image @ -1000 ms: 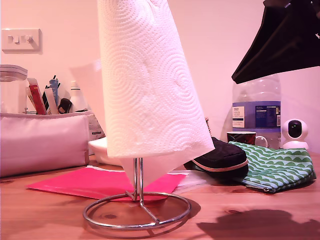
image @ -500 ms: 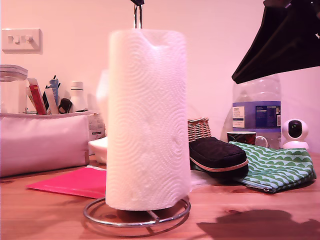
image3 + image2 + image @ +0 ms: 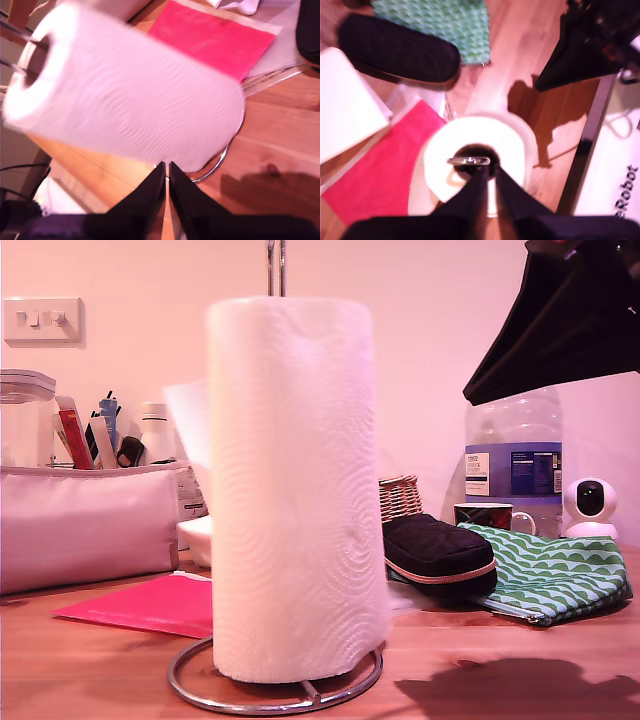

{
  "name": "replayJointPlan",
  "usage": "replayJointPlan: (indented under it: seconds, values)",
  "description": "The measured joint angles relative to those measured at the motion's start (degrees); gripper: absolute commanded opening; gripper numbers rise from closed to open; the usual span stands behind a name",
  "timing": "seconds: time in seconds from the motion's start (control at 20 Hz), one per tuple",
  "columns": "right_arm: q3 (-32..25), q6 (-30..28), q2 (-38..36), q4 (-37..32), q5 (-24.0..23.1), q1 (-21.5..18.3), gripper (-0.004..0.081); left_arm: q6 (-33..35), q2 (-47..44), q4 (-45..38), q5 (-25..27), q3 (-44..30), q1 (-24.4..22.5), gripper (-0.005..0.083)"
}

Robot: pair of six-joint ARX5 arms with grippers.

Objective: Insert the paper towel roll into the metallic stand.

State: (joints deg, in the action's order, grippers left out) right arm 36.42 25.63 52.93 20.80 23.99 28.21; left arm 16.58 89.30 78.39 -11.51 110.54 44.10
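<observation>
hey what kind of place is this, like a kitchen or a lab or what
Most likely a lived-in home or home-office tabletop rather than a lab. A wall switch plate sits above a wooden table cluttered with a large plastic water bottle, a mug, fabric pouches and a small security camera.

Paper towel roll (image 3: 295, 490): one second earlier it was held high and tilted over the metallic stand (image 3: 275, 695), its lower edge clear above the ring base, with bare upright wire showing beneath it; half a second earlier it stood threaded on the upright, low over the ring base; it then sat a little lower within the ring base, upright, with the loop's top protruding above it. Loose sheet flap (image 3: 190, 435): earlier hung below the roll beside the upright wire; it later stood out from the roll's side toward the pink pouch (image 3: 85, 525).
</observation>
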Motion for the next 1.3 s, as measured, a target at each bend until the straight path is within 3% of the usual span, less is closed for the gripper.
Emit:
replayJointPlan:
  seconds: [0.25, 0.35, 0.55, 0.8, 0.95, 1.3]
  values:
    - [0.0, -0.2, 0.0, 0.2, -0.2, 0.0, -0.0013, -2.2, -4.9, 0.0, -2.7, 0.0, -0.1, -0.0022]
    - [0.0, -3.7, 0.0, -0.2, -1.5, 0.0, -0.0012, -2.0, -5.2, 0.0, -2.8, 0.0, -0.7, -0.0022]
    - [0.0, -14.3, -1.9, -0.2, -9.6, 0.1, -0.0013, -1.4, -5.9, -1.8, -1.7, 0.0, -0.8, -0.0022]
    - [0.0, -19.8, -11.1, -0.8, -15.3, 0.4, -0.0013, -1.3, -11.6, -8.5, 0.7, -2.3, -0.9, -0.0022]
    - [0.0, -21.9, -16.4, -1.0, -18.4, 0.4, -0.0013, -1.4, -18.3, -15.6, 1.2, -11.3, -1.0, -0.0022]
    - [-0.7, -25.7, -29.0, -5.8, -25.2, 2.3, -0.0013, -6.5, -34.0, -41.8, 5.4, -42.6, -1.0, -0.0022]
